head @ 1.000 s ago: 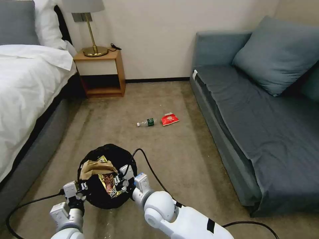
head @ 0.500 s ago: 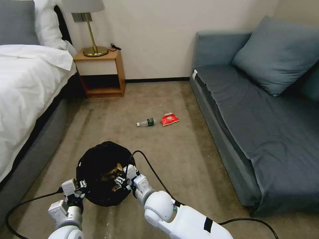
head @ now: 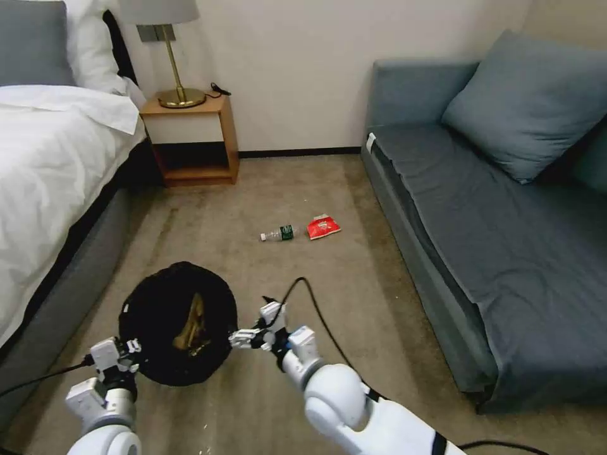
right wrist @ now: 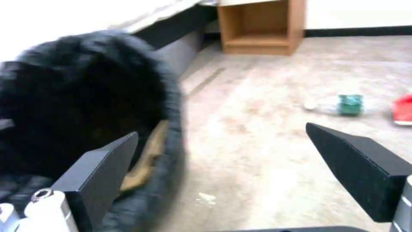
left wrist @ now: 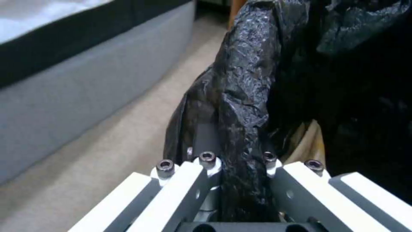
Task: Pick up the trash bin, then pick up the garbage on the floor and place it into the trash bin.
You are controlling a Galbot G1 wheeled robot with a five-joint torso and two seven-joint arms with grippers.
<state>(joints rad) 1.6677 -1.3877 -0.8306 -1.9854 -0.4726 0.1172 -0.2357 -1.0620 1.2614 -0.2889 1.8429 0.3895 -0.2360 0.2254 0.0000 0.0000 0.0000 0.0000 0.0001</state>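
Note:
The trash bin (head: 158, 316), lined with a crinkly black bag, hangs low over the carpet, and my left gripper (head: 128, 349) is shut on its near rim. The left wrist view shows that gripper (left wrist: 238, 162) pinching the black bag of the trash bin (left wrist: 244, 96). Tan and gold garbage (head: 192, 323) lies inside. My right gripper (head: 245, 337) is open and empty just right of the bin, with the gripper (right wrist: 231, 161) beside the trash bin (right wrist: 81, 96) in the right wrist view. A clear green-labelled bottle (head: 280, 233) and a red packet (head: 323, 227) lie on the floor ahead.
A white bed (head: 44, 177) runs along the left and a blue-grey sofa (head: 493, 227) along the right. A wooden nightstand (head: 190, 136) with a brass lamp (head: 174, 69) stands at the far wall. Black cables (head: 316, 309) trail from both arms over the carpet.
My right gripper has come out of the bin and swung right, open and empty. The left gripper has carried the bin to the left. The tan paper has sunk inside the bin.

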